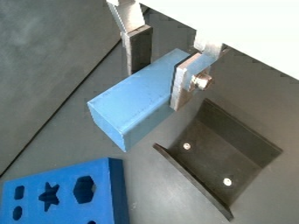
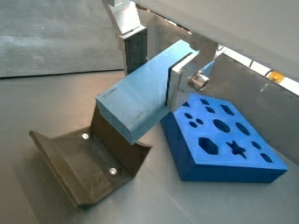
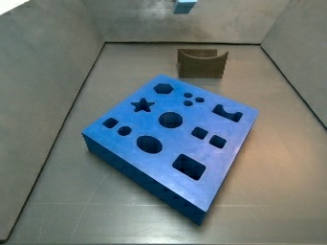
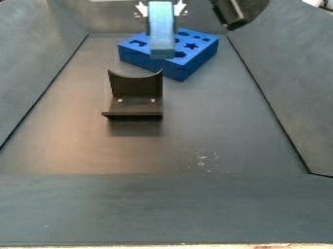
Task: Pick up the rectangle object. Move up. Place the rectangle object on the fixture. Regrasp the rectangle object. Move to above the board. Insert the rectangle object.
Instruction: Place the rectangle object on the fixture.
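1. Rectangle object [image 1: 138, 103] is up in the air, clamped at one end between the gripper's [image 1: 163, 68] silver plates, so most of its light-blue length hangs out below the fingers [image 1: 184, 80]; both wrist views show this.
2. The gripper is closed on that block only as far as the block's thickness allows, and holds nothing else.
3. Below the gripper, on the dark floor, stands the fixture [image 4: 132, 93], with its notch facing upward. In a side view the block [image 4: 160, 26] hangs well above it and is apart from it.
4. Beyond the fixture, farther from the gripper, lies the board [image 3: 173, 134], flat, with its cut-outs empty.
5. Judged from this, the lift is done and placing the block on the fixture comes next.
6. Risk: the grip is near one end, so the long free part could swing or slip if it clips the fixture's wall.
7. Risk: a descent off-line from the notch would land the block on the rim, and it could tip out on release.
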Available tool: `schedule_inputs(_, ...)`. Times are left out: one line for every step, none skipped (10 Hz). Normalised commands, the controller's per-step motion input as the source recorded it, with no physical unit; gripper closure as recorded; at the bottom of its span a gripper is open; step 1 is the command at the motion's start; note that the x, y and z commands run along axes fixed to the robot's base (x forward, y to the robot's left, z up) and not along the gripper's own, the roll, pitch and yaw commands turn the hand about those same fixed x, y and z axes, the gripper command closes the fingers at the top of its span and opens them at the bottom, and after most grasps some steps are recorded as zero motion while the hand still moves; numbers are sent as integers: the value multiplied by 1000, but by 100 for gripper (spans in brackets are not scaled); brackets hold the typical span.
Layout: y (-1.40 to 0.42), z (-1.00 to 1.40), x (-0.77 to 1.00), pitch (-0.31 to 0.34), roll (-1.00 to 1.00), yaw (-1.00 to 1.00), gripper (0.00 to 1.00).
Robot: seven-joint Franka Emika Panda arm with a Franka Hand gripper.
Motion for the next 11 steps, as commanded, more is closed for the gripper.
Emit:
schedule_inputs(56, -26, 795, 89, -316, -96, 100)
schedule_inputs(50, -25, 721, 83, -303, -88, 100)
schedule_inputs(45, -19, 620, 97, -290, -84, 100)
schedule_inputs(44, -19, 571, 108, -284, -81, 100)
schedule_inputs(44, -15, 483, 125, -266, -79, 100)
schedule_inputs(43, -19, 424, 130, -258, -71, 100)
schedule_inputs(41, -14, 341, 139, -249, -63, 100)
schedule_inputs(39, -13, 303, 147, -246, -60, 100)
schedule_inputs(36, -12, 214, 168, -239, -54, 100)
schedule_inputs(36, -10, 180, 175, -237, -52, 100)
schedule_inputs(74, -1000, 142, 40, -1000, -86, 100)
